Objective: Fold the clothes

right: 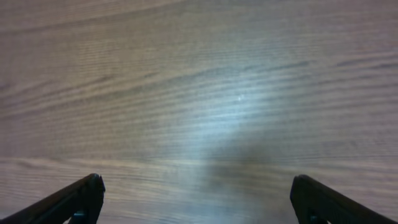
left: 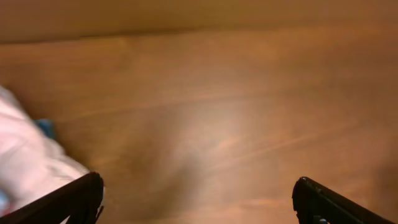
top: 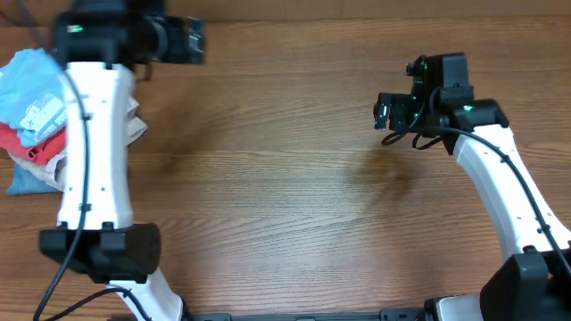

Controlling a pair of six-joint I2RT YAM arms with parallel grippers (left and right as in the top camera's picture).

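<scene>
The T-shirt point(top: 31, 89) lies crumpled at the left edge of the overhead frame, on top of a red garment point(top: 40, 143). The left gripper point(left: 198, 186) is spread wide over the bare table point(left: 217, 112) and holds nothing. A pale cloth point(left: 25, 162) at its lower left is blurred, maybe another garment. The right gripper point(right: 196, 186), in the right half, is also spread wide and empty.

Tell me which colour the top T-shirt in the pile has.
The T-shirt is light sky-blue with white print; the overhead view shows it best.
</scene>
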